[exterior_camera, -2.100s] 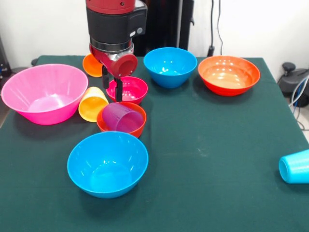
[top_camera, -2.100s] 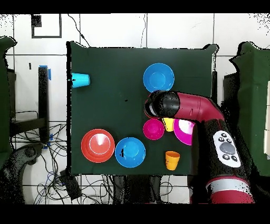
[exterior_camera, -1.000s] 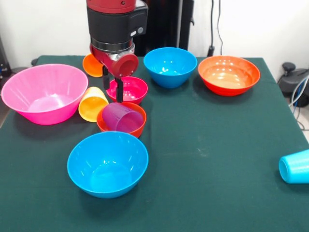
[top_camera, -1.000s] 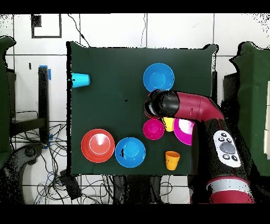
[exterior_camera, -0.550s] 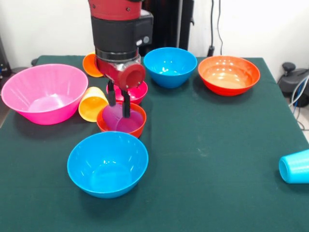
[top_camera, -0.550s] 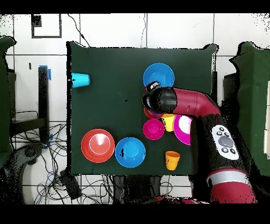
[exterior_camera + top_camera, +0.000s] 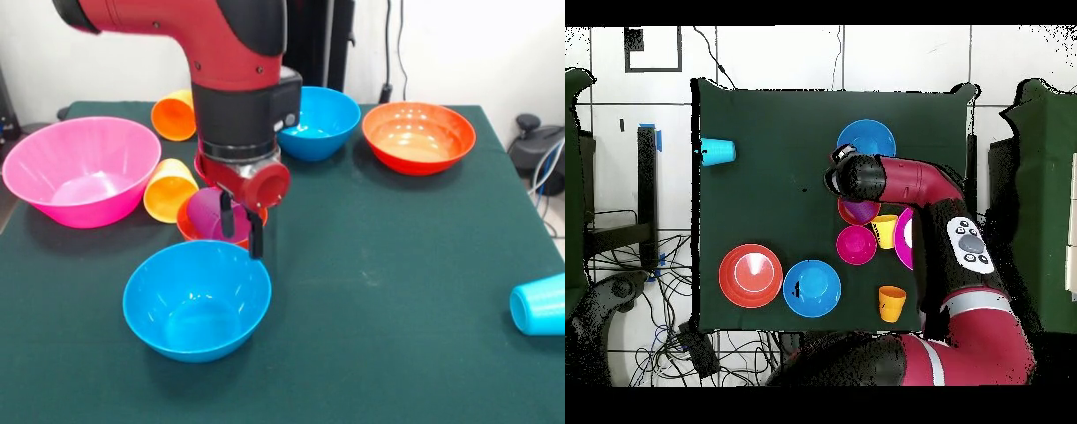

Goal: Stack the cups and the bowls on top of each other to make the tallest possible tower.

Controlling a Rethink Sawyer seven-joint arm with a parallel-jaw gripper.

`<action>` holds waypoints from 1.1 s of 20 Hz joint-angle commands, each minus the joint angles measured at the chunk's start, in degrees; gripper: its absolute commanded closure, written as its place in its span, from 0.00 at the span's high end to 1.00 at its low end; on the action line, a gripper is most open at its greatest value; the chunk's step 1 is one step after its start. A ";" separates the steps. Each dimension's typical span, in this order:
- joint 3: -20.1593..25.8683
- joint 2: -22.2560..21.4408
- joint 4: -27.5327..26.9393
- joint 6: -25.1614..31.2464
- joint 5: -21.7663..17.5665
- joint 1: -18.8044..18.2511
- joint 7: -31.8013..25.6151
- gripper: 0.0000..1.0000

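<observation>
Purple cup (image 7: 208,215) sits tilted inside the small orange bowl (image 7: 190,231), just behind the near blue bowl (image 7: 196,300). My hand (image 7: 239,228) hangs over the near blue bowl's back right rim, fingers fully apart, holding nothing. I'd judge the cup light, thin, slick plastic; best pinched across its rim wall. Yellow-orange cup (image 7: 169,189) lies just beside the orange bowl. Desk (image 7: 397,291) is dark green cloth; white wall and cables behind.

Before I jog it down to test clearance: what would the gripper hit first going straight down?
Probably the near blue bowl's back right rim; depth under the gripper is unclear.
</observation>
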 commanded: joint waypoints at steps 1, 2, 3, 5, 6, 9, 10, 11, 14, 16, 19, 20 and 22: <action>3.51 4.35 -3.60 1.37 0.17 2.53 -2.30 1.00; 2.74 4.25 -3.12 4.52 1.08 2.85 -1.62 1.00; 1.83 4.23 -2.64 7.95 1.67 3.16 -1.35 1.00; -0.84 4.66 -3.61 13.26 0.63 4.40 -2.16 1.00; -1.79 4.67 -3.29 15.88 0.86 4.77 -1.92 1.00; -4.17 4.70 -3.06 21.20 1.32 6.31 -0.25 1.00; -4.70 4.60 -2.78 22.60 1.58 6.72 0.31 1.00; -5.07 4.40 -2.72 24.06 1.87 7.21 0.92 1.00; -5.80 2.25 -2.71 28.02 2.47 8.43 2.08 1.00; -6.19 0.57 -3.14 29.54 2.99 8.78 2.91 1.00; -7.16 0.01 -6.59 32.92 2.72 9.91 3.45 1.00; -7.48 -0.07 -7.34 33.30 2.48 10.25 3.76 1.00; -8.18 2.04 -10.48 32.16 1.63 10.84 5.00 1.00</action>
